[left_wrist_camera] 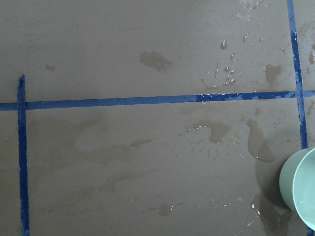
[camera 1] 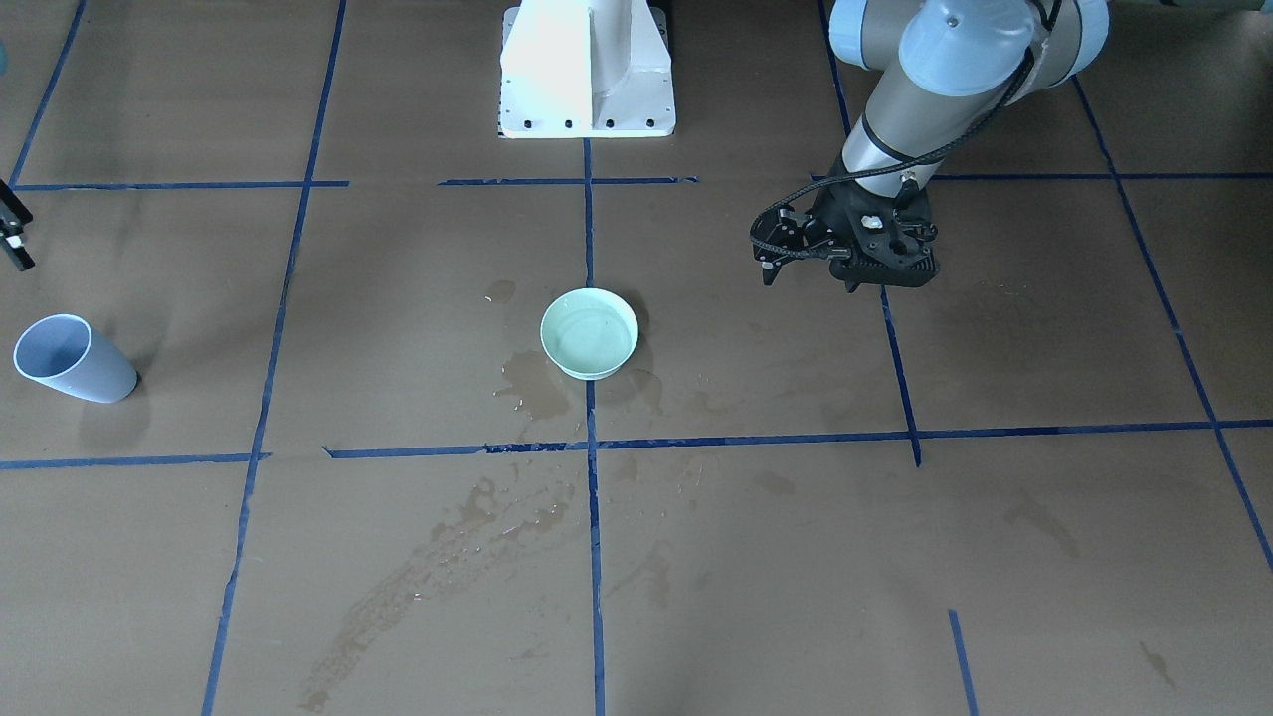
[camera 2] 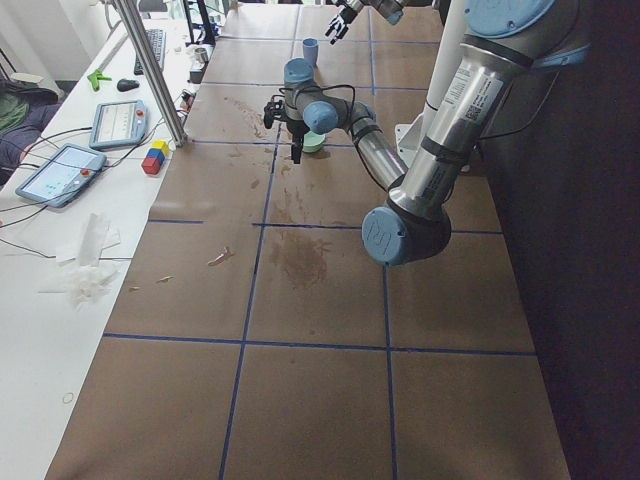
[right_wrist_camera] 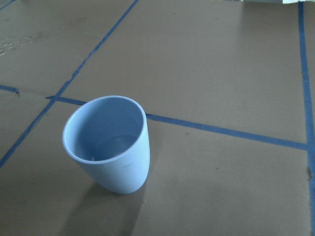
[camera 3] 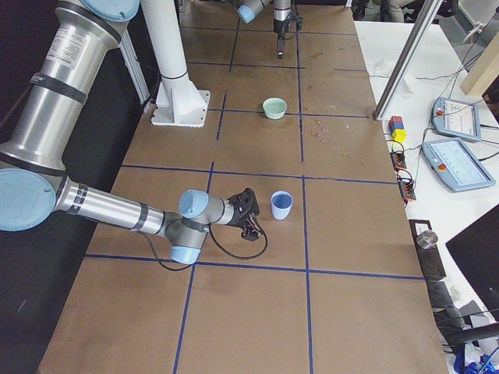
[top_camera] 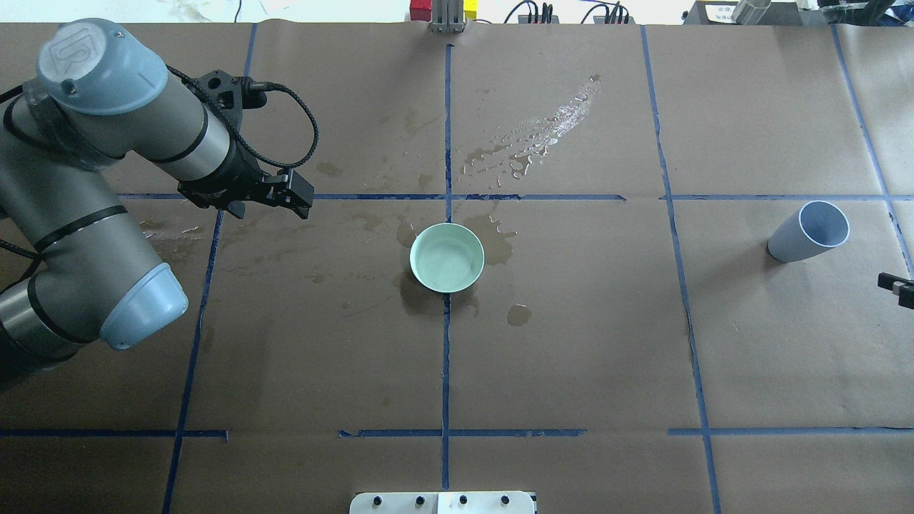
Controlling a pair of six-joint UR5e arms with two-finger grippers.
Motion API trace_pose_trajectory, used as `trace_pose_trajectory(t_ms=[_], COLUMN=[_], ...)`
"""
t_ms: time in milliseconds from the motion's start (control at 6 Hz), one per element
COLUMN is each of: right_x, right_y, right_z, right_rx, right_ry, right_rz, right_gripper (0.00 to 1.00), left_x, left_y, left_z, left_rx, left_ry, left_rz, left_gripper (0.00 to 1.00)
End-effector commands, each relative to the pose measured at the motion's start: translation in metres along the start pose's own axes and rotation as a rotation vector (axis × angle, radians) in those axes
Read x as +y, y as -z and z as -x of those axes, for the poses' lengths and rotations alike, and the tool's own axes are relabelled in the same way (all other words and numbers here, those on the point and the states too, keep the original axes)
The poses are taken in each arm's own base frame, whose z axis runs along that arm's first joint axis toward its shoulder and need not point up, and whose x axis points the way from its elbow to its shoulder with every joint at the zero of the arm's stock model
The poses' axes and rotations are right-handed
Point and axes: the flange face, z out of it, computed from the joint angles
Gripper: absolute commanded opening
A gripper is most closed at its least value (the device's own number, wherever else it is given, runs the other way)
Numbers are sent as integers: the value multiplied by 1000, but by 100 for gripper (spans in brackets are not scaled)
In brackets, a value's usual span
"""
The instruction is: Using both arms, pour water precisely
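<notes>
Left gripper (top_camera: 293,198) is held well above the brown paper (top_camera: 571,343), well apart from the pale green bowl (camera 1: 592,368). Nothing is carried in it, and its jaws are parted. Right gripper (top_camera: 897,287) is caught only as a black sliver at the frame's edge, near the blue cup (right_wrist_camera: 110,147). Its jaws are parted too, and the cup is plainly not gripped.

The bowl is set on a blue tape line, at the middle of the table. That placing is judged to put the target within reach of both arms. The cup is stood upright on the right arm's side and framed squarely by that wrist's camera, so a grasp by the right gripper is the likely step in hand.

The water (right_wrist_camera: 115,146) is seen as a faint glossy film at the bottom of the cup. A similar sheen may lie in the bowl. Wet patches (top_camera: 532,139) are scattered across the paper, several touching the bowl's foot.
</notes>
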Motion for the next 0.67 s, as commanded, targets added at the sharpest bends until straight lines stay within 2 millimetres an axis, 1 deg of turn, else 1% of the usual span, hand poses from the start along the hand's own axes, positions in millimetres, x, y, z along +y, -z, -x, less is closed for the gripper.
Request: trace_pose_trajectory(t_ms=[0,167,333,500], right_x=[-40,-47,-79,-94], right_y=[34,40,29,27], right_z=[-49,-65,-66,-73], right_rx=[8,26,-22,-40], right_ry=[4,-5,-64,-81], right_rz=[77,119,180,244], right_gripper=[100,100,100,100], left_x=[1,8,11,11], left_y=[-1,-7,-9,-9], left_z=[-5,-13,-17,-21], left_rx=[4,6,8,10], left_ry=[12,26,31,34], left_rz=[1,13,16,17], left_gripper=[100,100,100,100])
